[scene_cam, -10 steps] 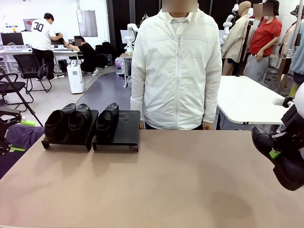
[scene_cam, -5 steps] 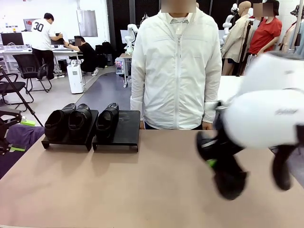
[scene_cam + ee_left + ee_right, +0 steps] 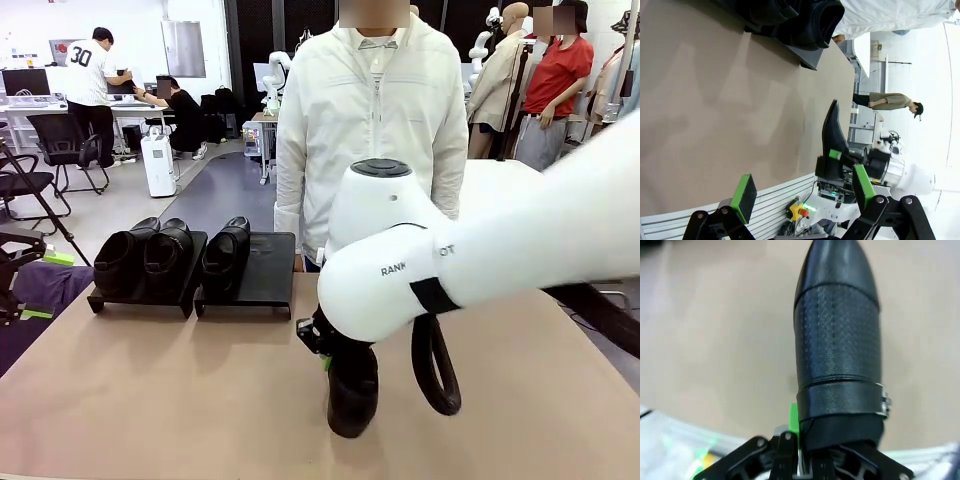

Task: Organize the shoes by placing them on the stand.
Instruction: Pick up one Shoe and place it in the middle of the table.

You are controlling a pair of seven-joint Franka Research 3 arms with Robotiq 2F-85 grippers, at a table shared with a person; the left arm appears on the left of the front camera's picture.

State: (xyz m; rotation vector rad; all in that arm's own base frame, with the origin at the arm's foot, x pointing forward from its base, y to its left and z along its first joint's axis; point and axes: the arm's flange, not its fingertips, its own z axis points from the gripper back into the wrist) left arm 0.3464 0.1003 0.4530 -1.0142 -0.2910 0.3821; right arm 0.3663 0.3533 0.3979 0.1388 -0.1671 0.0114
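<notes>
One shoe (image 3: 352, 392) hangs about level, sole down, in my right tool (image 3: 325, 355), clamped at the heel collar, near the stand (image 3: 262, 275). Glossy, stiffish leather, probably slippery; collar grip looks right. Left tool (image 3: 802, 192) open, empty.

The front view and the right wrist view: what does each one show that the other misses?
Front alone: a person behind the table, and the stand with three shoes and one bare spot. Right wrist alone: the textured band and metal buckle across the carried shoe's upper, seen close. Both: the fourth shoe in the shut right gripper, toe pointing forward over the tabletop.
</notes>
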